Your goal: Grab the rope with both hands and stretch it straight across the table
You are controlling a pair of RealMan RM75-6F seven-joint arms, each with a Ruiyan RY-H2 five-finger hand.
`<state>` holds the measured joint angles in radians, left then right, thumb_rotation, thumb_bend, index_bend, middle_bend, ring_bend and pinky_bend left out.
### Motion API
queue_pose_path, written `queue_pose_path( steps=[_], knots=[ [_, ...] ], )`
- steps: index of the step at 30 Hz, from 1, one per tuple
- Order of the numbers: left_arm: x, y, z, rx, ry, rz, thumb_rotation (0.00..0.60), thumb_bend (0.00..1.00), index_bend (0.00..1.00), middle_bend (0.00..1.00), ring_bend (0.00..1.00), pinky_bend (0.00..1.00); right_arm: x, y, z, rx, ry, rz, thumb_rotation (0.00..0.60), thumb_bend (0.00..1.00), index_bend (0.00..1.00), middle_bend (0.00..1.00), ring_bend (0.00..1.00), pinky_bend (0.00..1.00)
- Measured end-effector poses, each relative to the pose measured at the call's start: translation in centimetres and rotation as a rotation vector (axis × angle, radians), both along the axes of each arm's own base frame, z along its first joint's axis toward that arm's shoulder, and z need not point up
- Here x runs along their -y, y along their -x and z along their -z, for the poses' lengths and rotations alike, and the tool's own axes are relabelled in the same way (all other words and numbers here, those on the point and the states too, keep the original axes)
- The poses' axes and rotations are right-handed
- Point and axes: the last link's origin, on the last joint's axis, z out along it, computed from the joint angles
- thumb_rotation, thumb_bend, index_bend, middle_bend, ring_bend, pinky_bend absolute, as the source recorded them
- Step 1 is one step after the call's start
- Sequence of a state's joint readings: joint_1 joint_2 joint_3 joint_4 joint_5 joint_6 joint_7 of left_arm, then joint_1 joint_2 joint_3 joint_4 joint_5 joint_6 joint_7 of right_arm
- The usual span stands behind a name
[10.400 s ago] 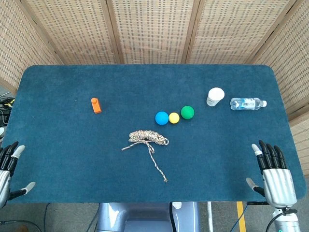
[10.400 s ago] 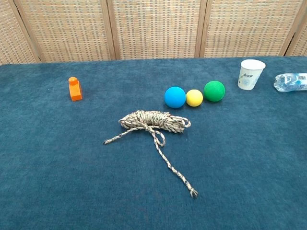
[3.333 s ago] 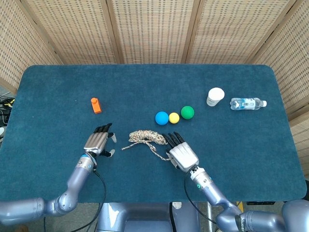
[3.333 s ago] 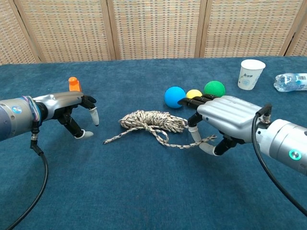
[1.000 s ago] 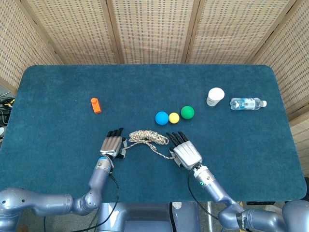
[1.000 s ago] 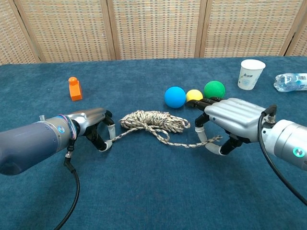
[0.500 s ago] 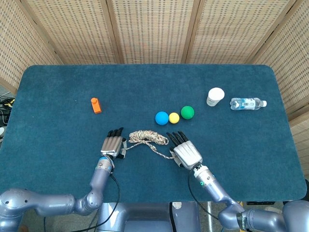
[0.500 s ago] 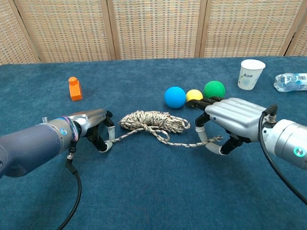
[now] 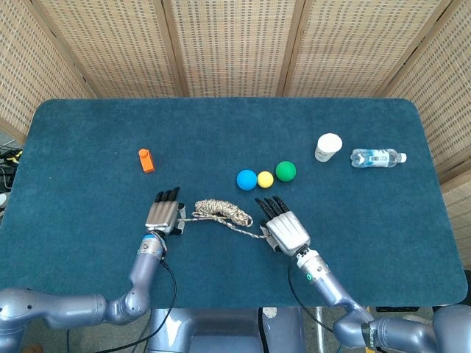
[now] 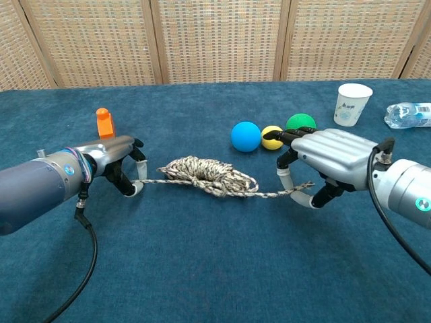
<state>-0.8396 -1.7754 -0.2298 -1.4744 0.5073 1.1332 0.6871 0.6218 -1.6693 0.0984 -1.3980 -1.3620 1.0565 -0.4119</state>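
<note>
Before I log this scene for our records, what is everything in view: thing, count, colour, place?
rope: 1, beige-brown, centre, still bundled
balls: 3; blue, yellow, green, in a row behind the rope
orange block: 1, left
paper cup: 1, white, right
water bottle: 1, clear, lying right of the cup
table: 1, dark blue cloth
left hand: grips left rope end
right hand: pinches right rope end

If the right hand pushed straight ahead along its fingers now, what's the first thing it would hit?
Probably the yellow ball: the right hand points up-table, fingertips just short of it, the green ball close beside. Depth is uncertain, so it might pass between them.
</note>
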Motion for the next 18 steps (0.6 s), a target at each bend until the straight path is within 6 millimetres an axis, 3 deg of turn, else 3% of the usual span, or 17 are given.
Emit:
queue_pose_path(
  steps=[10,18],
  knots=[
    [-1.4,3.4,-5.4,-0.053,-0.135,0.042,0.600,0.50,0.66,0.00,0.00,0.00,1.7,0.9,-2.3,-0.028,0.095,0.026,0.600,0.53,0.69,0.00,0.00,0.00],
    [-2.0,7.2,-8.9,-0.094,-0.188,0.059,0.600,0.50,0.66,0.00,0.00,0.00,3.1,3.3,-5.6,-0.079,0.187,0.078,0.600,0.53,0.69,0.00,0.00,0.00]
  ],
)
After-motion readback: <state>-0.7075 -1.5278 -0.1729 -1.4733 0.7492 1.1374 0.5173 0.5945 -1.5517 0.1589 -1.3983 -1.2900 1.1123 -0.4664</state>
